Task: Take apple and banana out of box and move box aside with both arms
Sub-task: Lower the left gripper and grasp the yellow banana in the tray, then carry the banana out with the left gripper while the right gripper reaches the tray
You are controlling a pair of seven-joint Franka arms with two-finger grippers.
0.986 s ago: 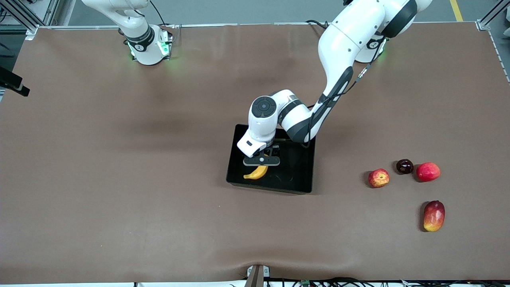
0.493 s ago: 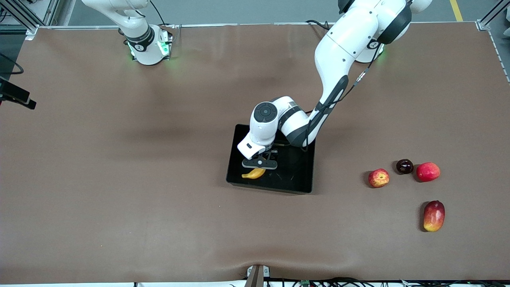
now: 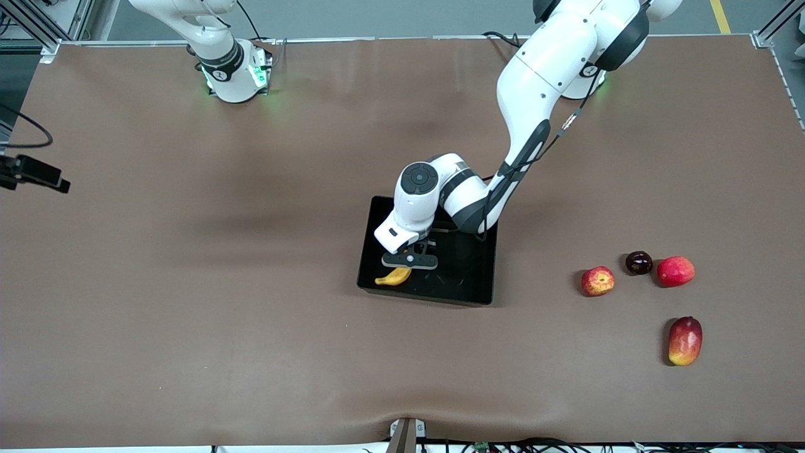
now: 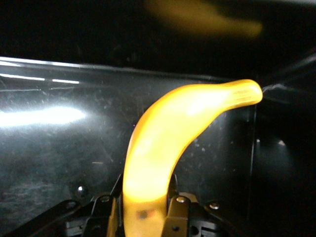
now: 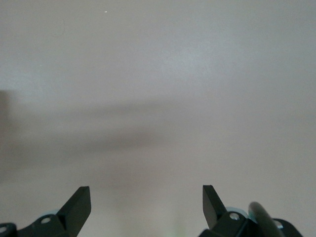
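Observation:
The black tray sits mid-table. My left gripper is inside it, shut on the yellow banana and holding it low over the tray's corner nearest the front camera, toward the right arm's end. In the left wrist view the banana sticks out from between the fingers toward the glossy tray wall. The red apple with yellow streaks lies on the table toward the left arm's end. My right gripper is open and empty over bare table; it shows at the edge of the front view.
A small dark round fruit and another red round fruit lie beside the apple. A red-yellow mango lies nearer the front camera than them. The brown table spreads wide around the tray.
My left gripper has come down and closed on the banana in the tray and shifted it a little toward the right arm's end. My right gripper has moved down the edge of the front view.

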